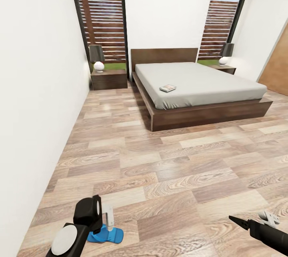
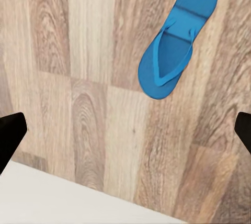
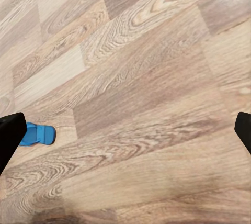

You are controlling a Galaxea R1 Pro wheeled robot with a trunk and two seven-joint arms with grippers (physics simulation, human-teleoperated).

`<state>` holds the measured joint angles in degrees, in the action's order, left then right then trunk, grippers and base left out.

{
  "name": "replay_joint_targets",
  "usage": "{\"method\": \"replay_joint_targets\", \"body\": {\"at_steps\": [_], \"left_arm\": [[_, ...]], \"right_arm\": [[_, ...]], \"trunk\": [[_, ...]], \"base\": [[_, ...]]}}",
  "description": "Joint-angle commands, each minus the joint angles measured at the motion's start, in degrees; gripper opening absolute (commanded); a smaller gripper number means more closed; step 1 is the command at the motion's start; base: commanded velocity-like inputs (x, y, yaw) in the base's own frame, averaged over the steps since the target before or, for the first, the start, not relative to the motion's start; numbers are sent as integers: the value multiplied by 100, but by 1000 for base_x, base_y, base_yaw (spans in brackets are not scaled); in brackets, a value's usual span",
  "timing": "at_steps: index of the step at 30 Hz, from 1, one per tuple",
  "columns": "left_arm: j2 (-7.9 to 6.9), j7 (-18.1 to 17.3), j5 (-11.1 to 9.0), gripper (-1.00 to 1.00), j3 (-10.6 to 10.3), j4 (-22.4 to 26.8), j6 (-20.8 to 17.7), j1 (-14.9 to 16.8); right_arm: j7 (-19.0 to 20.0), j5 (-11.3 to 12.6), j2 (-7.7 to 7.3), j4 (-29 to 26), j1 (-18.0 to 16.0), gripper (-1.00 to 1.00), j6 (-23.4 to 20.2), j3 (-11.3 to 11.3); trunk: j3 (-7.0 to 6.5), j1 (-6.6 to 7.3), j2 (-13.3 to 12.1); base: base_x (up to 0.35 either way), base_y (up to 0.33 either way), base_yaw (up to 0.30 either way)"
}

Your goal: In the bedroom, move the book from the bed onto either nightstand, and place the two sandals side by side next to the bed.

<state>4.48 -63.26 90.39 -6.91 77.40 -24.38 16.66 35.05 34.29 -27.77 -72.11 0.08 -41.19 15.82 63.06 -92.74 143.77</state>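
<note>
A: What lies around the bed (image 1: 208,109)?

B: Wood-plank floor (image 1: 168,177) on the near side and at its foot. A nightstand (image 1: 109,79) with a lamp (image 1: 97,57) stands at the left of the headboard, near the white wall (image 1: 36,89); a second nightstand (image 1: 224,68) with its own lamp (image 1: 226,53) stands at the right. A brown door (image 1: 278,71) shows at the far right.

A: And the book (image 1: 168,88)?

B: On the grey mattress, close to its near-left edge, well apart from both nightstands.

A: The sandals?

B: One blue sandal (image 1: 106,235) lies flat on the floor just beside the left claw (image 1: 105,213), sole down, straps up. I see only that one.

A: The claws?

B: In the left wrist view the left claw's fingers (image 2: 11,135) are spread wide, holding nothing, the sandal off ahead of them. The right claw (image 1: 256,220) is also spread, above bare planks.

A: Room to move?

B: A broad strip of floor runs between the left wall and the bed frame.
</note>
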Motion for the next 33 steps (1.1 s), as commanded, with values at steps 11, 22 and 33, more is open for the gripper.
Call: {"method": "replay_joint_targets", "body": {"at_steps": [11, 22, 33], "left_arm": [[0, -35, 31, 100, -47, -81, -52, 4], [0, -31, 32, 100, -48, -85, -68, 4], [9, -28, 23, 100, -48, -73, -82, 4]], "right_arm": [[2, 25, 0, -5, 1, 100, -39, 0], [2, 25, 0, -5, 1, 100, -39, 0], [2, 25, 0, -5, 1, 100, -39, 0]], "trunk": [[27, -2, 3], [270, -30, 18], [514, -58, 33]], "base": [[0, 0, 0], [0, 0, 0], [0, 0, 0]]}}
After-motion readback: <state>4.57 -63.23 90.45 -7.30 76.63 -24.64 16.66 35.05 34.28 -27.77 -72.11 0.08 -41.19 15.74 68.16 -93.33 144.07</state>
